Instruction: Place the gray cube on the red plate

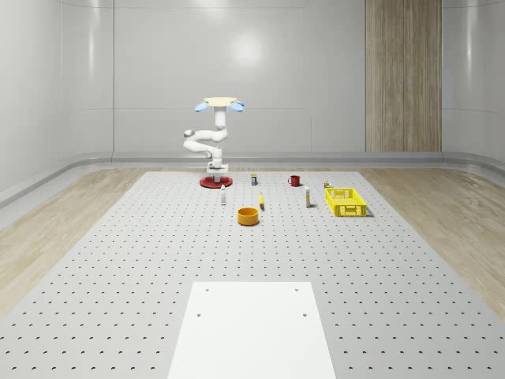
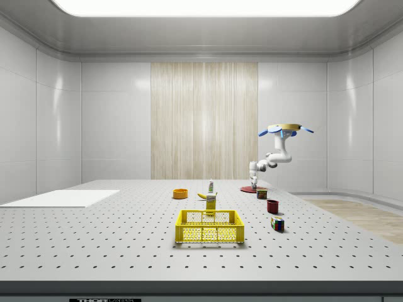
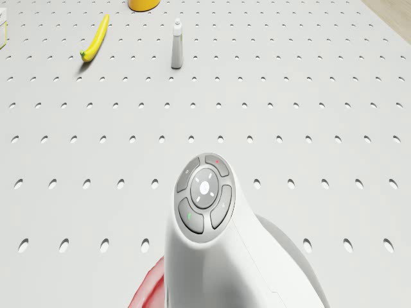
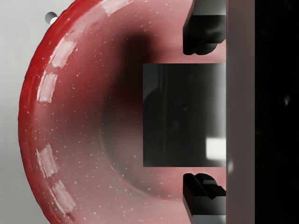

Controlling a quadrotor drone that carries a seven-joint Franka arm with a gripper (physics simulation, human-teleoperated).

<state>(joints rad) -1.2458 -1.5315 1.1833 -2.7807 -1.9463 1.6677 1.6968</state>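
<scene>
The drone (image 1: pixel 219 103) hovers above the red plate (image 1: pixel 213 183) at the far end of the table, its white arm folded downward. In the wrist view the gray cube (image 4: pixel 182 114) lies over the red plate (image 4: pixel 79 126), between the two dark fingertips (image 4: pixel 201 28). A thin strip of plate shows between each fingertip and the cube, so the gripper (image 4: pixel 201 114) stands open around it. From the side, the gripper (image 2: pixel 254 184) hangs just over the plate (image 2: pixel 250 189). In the drone view the arm's wrist link (image 3: pixel 205 192) covers most of the plate (image 3: pixel 148 289).
A small bottle (image 1: pixel 223 196), a banana (image 1: pixel 261 200) and an orange bowl (image 1: pixel 248 215) lie near the plate. A red mug (image 1: pixel 294 180) and a yellow crate (image 1: pixel 346 201) stand toward the whole-scene view's right. A white mat (image 1: pixel 260 332) lies at the front.
</scene>
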